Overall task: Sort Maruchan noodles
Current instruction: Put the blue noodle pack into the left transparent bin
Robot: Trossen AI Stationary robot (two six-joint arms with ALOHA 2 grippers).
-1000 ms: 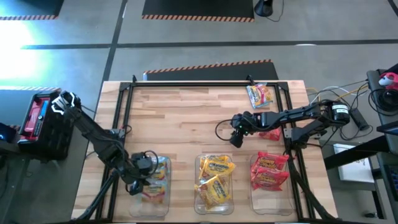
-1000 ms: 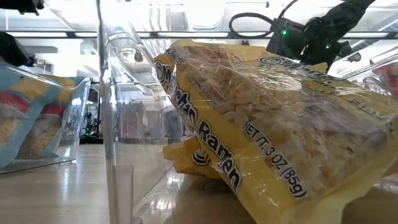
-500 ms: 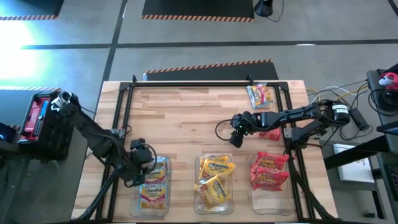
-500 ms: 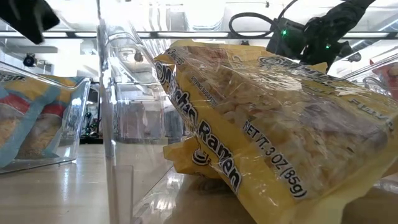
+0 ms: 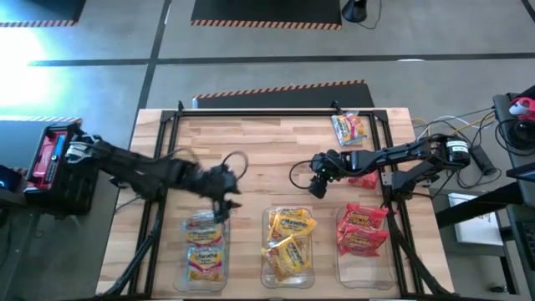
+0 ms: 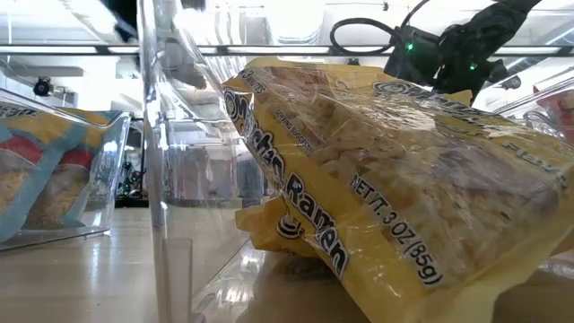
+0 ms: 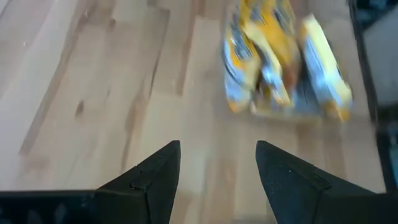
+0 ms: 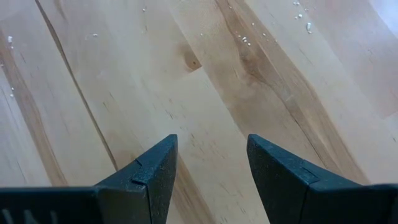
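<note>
We are looking at one of two packets still lying loose on the table [image 5: 251, 150]: a pale blue packet with yellow and red print [image 5: 349, 128], sitting at the far right of the boards just beside the black frame rail [image 5: 276, 111], well apart from the three clear bins along the near edge. The rest is already sorted, as far as we are able to judge: blue packets in the left bin [image 5: 205, 252], yellow ones in the middle bin [image 5: 288, 242], red ones in the right bin [image 5: 361, 232], with the other loose packet, a red one [image 5: 363, 179], showing partly under the right arm. The loose blue packet is lying slightly askew, its longer side running roughly away from the bins. The right gripper [image 5: 318, 186] is hovering over bare wood near the table's middle, its fingers standing apart and holding nothing, and the packet is lying beyond it, toward the far right corner. The left gripper [image 5: 222, 201] is sitting just above the left bin's far end, its fingers likewise spread and empty; its wrist view is showing the yellow packets ahead across open boards. We are judging the right arm the nearer, though the packet belongs in the left bin, so the reach is running diagonally across the table.
</note>
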